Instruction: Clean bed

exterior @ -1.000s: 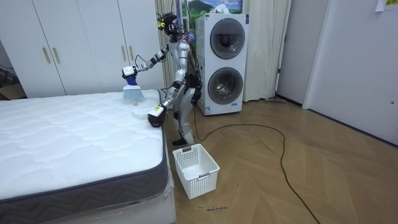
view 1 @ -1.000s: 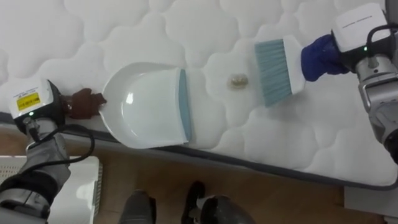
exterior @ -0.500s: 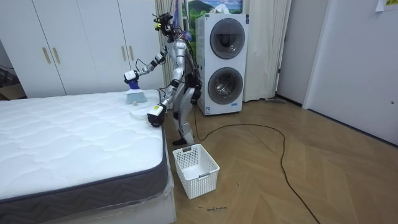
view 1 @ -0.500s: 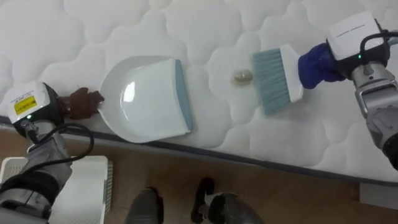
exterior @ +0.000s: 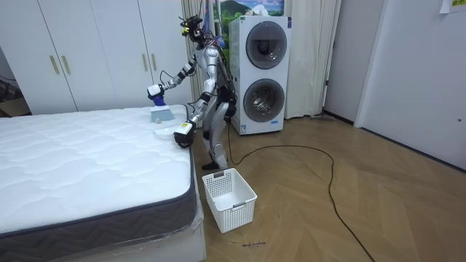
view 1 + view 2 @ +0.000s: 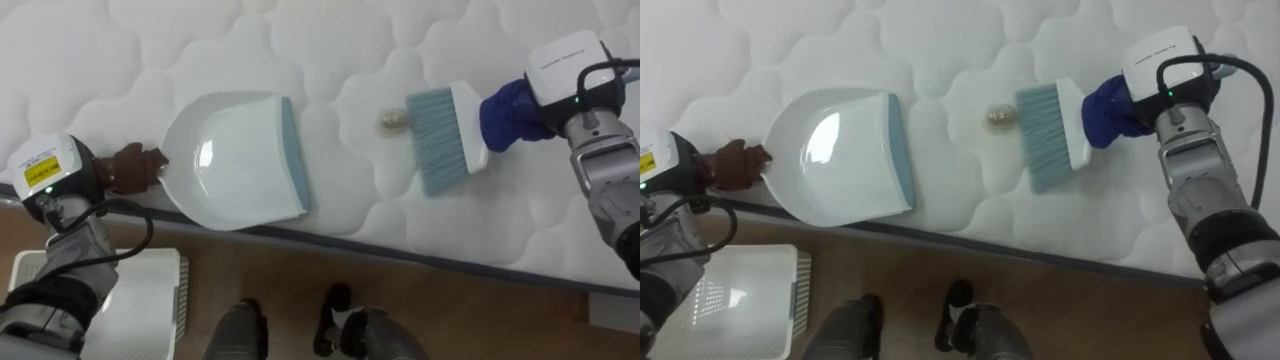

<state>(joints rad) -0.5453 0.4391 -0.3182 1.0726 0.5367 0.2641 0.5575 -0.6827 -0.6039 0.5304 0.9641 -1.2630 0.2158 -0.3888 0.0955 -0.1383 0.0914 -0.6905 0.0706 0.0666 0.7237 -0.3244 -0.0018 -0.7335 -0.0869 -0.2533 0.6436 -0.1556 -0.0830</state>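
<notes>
A: Progress so far?

B: Little, I think. 1 small scrap lies on the bed, close to the bristle tips of the brush and apart from the lip of the dustpan. The pan looks empty.

A: And the hands?

B: The right hand is closed round the brush handle; the left hand is closed round the dustpan handle at the bed's edge.

A: What is left?

B: To sweep the scrap into the pan, then probably to tip it in the white basket on the floor below. I see no other dirt on this part.
</notes>
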